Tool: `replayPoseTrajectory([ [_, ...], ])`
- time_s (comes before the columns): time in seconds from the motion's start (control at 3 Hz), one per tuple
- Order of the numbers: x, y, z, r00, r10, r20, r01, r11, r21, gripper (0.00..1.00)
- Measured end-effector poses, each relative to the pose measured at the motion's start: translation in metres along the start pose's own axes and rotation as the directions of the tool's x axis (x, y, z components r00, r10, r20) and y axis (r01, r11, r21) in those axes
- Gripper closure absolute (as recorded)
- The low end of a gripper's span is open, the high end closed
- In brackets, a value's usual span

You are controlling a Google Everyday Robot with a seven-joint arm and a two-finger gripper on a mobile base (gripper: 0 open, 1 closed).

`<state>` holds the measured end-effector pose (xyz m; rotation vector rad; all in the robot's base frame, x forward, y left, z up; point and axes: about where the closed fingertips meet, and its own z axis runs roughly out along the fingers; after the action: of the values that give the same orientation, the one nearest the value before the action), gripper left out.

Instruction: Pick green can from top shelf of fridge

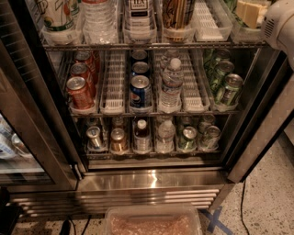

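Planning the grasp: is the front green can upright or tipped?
Upright: the green can shows its lid on top. Gripper sits upper right.

The fridge [151,180] is being shown with its glass door swung open, stainless frame all round. The top shelf [211,45], the highest wire rack in view, is being taken up side to side by clear and white plastic lane trays. The green can [231,88] is being shown upright at the front of the far-right lane one rack lower, silver lid up, with more green cans being lined up behind it. The gripper [250,12] is being held at the upper right, over the top shelf's right-hand tray.
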<state>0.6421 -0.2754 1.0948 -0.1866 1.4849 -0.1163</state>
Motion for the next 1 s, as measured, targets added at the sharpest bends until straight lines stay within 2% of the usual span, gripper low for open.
replayPoseTrajectory([
  [0.33,-0.017,0.001,-0.002,0.999,0.021,0.031,-0.020,0.9997,-0.015,1.00],
  [0.67,-0.024,0.001,-0.009,0.999,0.027,0.034,-0.026,0.9993,-0.027,1.00],
  [1.0,-0.019,0.024,-0.029,1.000,-0.006,-0.021,0.004,0.9944,-0.105,1.00],
])
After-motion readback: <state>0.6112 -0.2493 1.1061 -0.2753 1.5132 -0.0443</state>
